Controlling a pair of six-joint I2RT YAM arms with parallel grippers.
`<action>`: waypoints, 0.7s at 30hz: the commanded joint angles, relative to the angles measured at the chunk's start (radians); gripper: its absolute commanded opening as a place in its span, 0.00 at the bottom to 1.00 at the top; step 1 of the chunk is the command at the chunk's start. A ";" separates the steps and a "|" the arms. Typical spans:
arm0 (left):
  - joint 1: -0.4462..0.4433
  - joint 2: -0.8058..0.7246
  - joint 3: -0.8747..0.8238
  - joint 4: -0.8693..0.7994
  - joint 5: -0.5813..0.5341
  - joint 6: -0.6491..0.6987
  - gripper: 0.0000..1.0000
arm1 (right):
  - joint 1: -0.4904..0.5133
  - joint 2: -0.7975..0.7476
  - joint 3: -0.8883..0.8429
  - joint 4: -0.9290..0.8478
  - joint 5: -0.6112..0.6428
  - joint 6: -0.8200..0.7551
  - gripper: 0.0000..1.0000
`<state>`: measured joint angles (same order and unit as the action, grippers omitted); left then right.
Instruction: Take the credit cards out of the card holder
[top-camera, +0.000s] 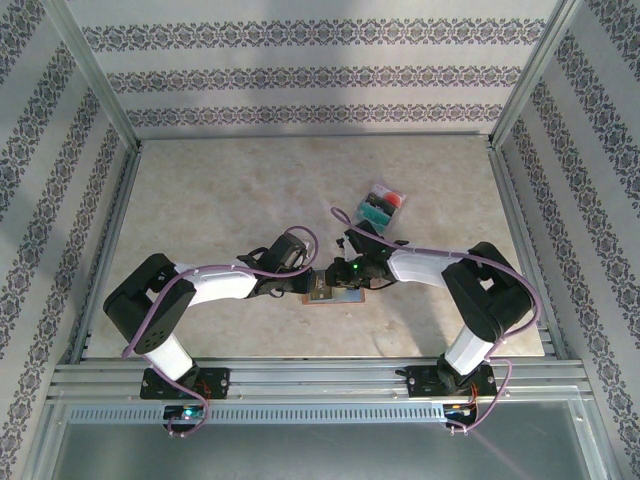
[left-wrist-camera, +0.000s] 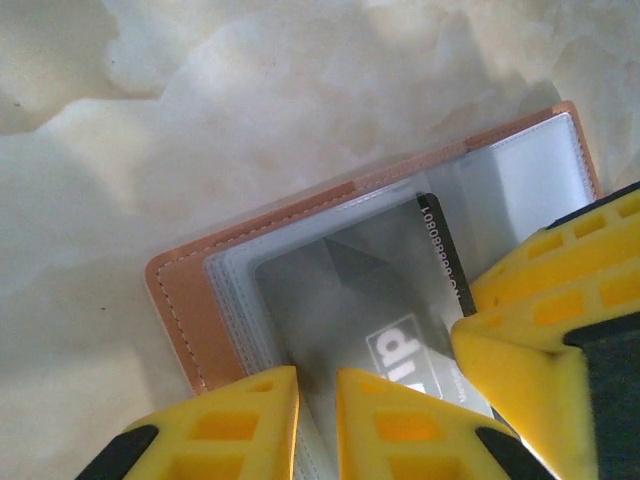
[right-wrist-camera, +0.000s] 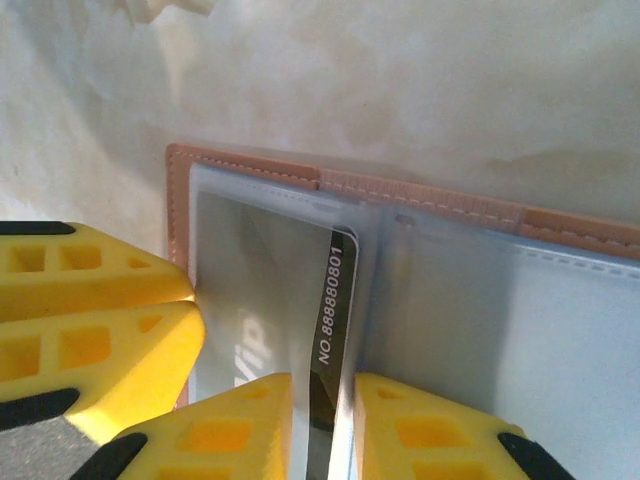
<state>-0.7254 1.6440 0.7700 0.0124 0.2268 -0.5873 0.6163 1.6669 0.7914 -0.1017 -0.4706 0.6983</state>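
Note:
The salmon-pink card holder (top-camera: 335, 293) lies open on the table between the two arms, its clear pockets facing up (left-wrist-camera: 190, 290) (right-wrist-camera: 420, 195). A dark grey credit card (right-wrist-camera: 335, 300) with white numbers sticks partway out of a pocket (left-wrist-camera: 440, 250). My right gripper (right-wrist-camera: 322, 390) is partly open around that card's exposed edge, one finger on each side. My left gripper (left-wrist-camera: 317, 385) is nearly closed on the pocket page of the holder, its fingers (right-wrist-camera: 90, 320) close beside the right one's fingers (left-wrist-camera: 530, 300). A teal card (top-camera: 374, 212) and a red card (top-camera: 392, 199) lie on the table further back.
The marbled tabletop (top-camera: 230, 200) stretches left and back of the holder. Aluminium frame posts and patterned walls (top-camera: 300, 75) enclose it. Both grippers (top-camera: 308, 283) (top-camera: 347, 278) crowd together over the holder near the front middle.

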 joint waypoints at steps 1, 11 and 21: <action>-0.010 0.017 -0.003 -0.015 -0.004 -0.013 0.19 | -0.010 -0.046 -0.017 0.085 -0.075 0.030 0.23; -0.009 0.016 -0.004 -0.020 -0.009 -0.014 0.19 | -0.027 -0.067 -0.041 0.093 -0.086 0.038 0.23; -0.010 0.019 0.002 -0.024 -0.006 -0.013 0.19 | -0.028 -0.039 -0.050 0.134 -0.102 0.059 0.22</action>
<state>-0.7254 1.6440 0.7700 0.0116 0.2241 -0.5877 0.5907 1.6154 0.7555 -0.0307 -0.5266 0.7383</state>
